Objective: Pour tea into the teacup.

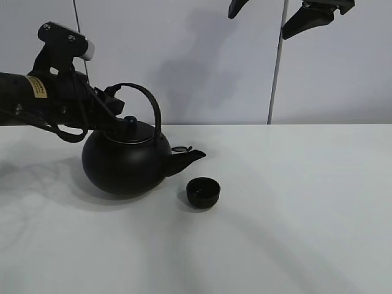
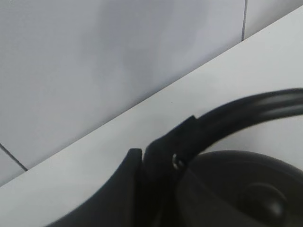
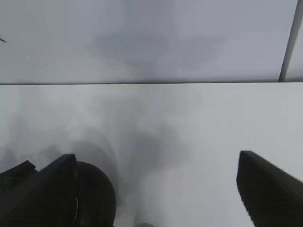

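Left gripper (image 1: 110,105) clamped on handle (image 1: 150,101) at 9 o'clock root. The kettle (image 1: 125,160) is likely heavy, rigid, slick. Teacup (image 1: 203,192) at kettle's 4 o'clock, just beneath spout (image 1: 187,159) — tiny, light, easily tipped. Right gripper (image 3: 156,163) wide open, empty, raised.

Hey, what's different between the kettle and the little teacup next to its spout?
The kettle is far bigger than the teacup. The kettle has an arched handle, a knobbed lid and a spout; the teacup is a plain open bowl with no handle. The left claw grips the kettle by its handle, while the teacup stands free with nothing touching it. Both are round and black.
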Available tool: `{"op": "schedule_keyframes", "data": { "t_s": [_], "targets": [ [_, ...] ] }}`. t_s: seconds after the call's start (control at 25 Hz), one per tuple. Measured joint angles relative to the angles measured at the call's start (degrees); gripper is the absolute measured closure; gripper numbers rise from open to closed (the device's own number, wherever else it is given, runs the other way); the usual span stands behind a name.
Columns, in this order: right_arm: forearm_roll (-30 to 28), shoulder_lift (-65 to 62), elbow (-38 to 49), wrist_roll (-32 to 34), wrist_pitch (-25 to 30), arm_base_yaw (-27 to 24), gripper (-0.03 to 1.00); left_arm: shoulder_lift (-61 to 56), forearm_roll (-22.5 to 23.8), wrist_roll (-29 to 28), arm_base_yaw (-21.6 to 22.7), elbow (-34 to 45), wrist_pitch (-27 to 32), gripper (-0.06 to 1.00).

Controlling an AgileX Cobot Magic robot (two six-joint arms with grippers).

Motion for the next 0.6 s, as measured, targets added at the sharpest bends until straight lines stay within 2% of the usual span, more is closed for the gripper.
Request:
{"op": "schedule_keyframes", "data": {
  "t_s": [0.6],
  "targets": [
    [0.0,0.0,0.0,0.0,-0.2,0.0,0.34,1.9,0.1,4.7,-1.1,-2.3,1.7,0.85]
  ]
}}
